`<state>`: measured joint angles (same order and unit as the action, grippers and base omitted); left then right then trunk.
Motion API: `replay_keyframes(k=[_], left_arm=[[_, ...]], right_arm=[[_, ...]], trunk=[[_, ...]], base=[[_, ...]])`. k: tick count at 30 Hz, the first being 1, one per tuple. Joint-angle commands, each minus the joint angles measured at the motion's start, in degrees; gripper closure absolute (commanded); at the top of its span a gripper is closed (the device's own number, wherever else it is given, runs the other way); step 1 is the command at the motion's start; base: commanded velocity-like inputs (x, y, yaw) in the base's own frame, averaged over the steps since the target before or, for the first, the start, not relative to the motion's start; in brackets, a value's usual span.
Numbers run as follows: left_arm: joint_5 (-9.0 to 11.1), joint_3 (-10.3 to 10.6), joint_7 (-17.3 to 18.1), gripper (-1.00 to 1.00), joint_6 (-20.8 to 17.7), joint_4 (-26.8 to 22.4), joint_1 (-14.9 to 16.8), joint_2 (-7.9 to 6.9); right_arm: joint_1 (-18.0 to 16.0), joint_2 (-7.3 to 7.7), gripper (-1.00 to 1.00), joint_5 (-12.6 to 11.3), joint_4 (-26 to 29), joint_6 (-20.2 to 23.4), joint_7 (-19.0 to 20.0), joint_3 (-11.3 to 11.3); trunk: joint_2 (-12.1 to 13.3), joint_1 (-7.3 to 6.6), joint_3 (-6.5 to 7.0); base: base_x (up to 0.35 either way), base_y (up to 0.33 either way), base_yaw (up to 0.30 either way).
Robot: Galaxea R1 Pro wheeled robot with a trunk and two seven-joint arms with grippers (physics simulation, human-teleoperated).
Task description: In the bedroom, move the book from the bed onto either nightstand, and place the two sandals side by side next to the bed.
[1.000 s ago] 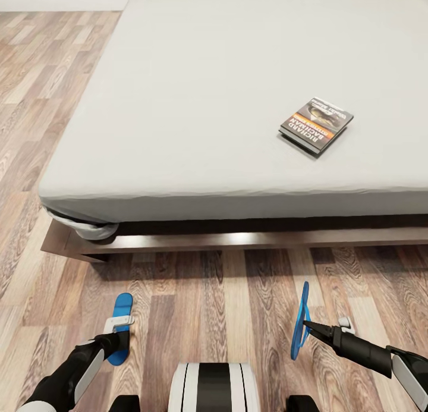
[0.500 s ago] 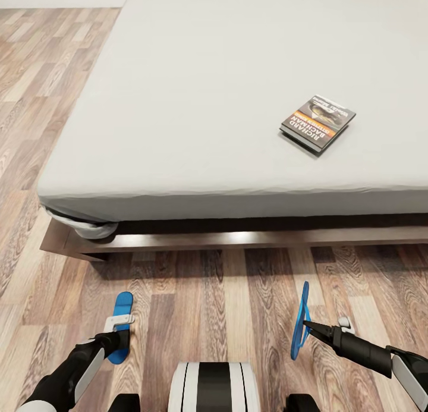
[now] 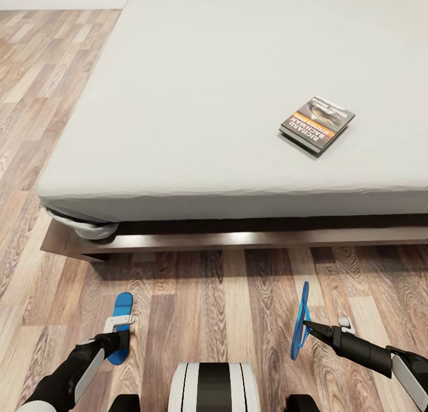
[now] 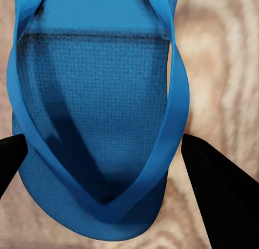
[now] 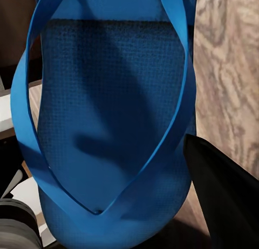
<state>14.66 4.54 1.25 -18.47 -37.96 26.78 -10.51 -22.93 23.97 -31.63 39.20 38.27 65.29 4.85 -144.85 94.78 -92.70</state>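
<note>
The book (image 3: 317, 125), dark with an orange band, lies on the pale grey mattress of the bed (image 3: 202, 97), toward its right side near the front edge. On the near side of the bed, low over the wood floor, my left gripper (image 3: 116, 339) is shut on one blue sandal (image 3: 123, 310), held flat; the left wrist view has its sole and straps (image 4: 97, 114) between the black fingers (image 4: 216, 189). My right gripper (image 3: 307, 327) is shut on the other sandal (image 3: 301, 317), which stands on edge; it is seen close up (image 5: 108, 125) in the right wrist view.
The bed's dark wooden frame (image 3: 249, 239) runs across in front of me, its corner (image 3: 59, 245) jutting out at the left. Wood-plank floor (image 3: 214, 293) lies between the frame and my base (image 3: 208, 388), and more floor runs along the bed's left side.
The head view wobbles by a few pixels. Both arms hold still with their sandals, and the book has not moved on the bed.
</note>
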Motion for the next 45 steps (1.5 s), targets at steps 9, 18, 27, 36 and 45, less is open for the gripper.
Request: replay_keyframes(k=[9, 18, 27, 36, 45], left_arm=[[0.5, 0.1, 0.0, 1.0, -0.3, 0.3, -0.1, -0.04], [0.5, 0.2, 0.0, 1.0, -0.3, 0.3, -0.1, -0.04], [0.5, 0.2, 0.0, 1.0, -0.3, 0.3, -0.1, -0.04], [0.5, 0.2, 0.0, 1.0, -0.3, 0.3, -0.1, -0.04], [0.5, 0.2, 0.0, 1.0, -0.3, 0.3, -0.1, -0.04]], right_arm=[[0.0, 0.02, 1.0, -0.3, 0.0, 0.4, 0.0, 0.0], [0.0, 0.0, 1.0, -0.3, 0.0, 0.4, 0.0, 0.0], [0.0, -0.02, 1.0, -0.3, 0.0, 0.4, 0.0, 0.0], [0.0, 0.0, 1.0, -0.3, 0.0, 0.4, 0.0, 0.0], [0.0, 0.02, 1.0, -0.3, 0.0, 0.4, 0.0, 0.0]], trunk=[[0.0, -0.07, 0.63], [0.0, -0.07, 0.63], [0.0, -0.07, 0.63], [0.0, -0.07, 0.63], [0.0, -0.07, 0.63]], base=[[0.0, 0.0, 0.0], [0.0, 0.0, 0.0], [0.0, 0.0, 0.0], [0.0, 0.0, 0.0], [0.0, 0.0, 0.0]])
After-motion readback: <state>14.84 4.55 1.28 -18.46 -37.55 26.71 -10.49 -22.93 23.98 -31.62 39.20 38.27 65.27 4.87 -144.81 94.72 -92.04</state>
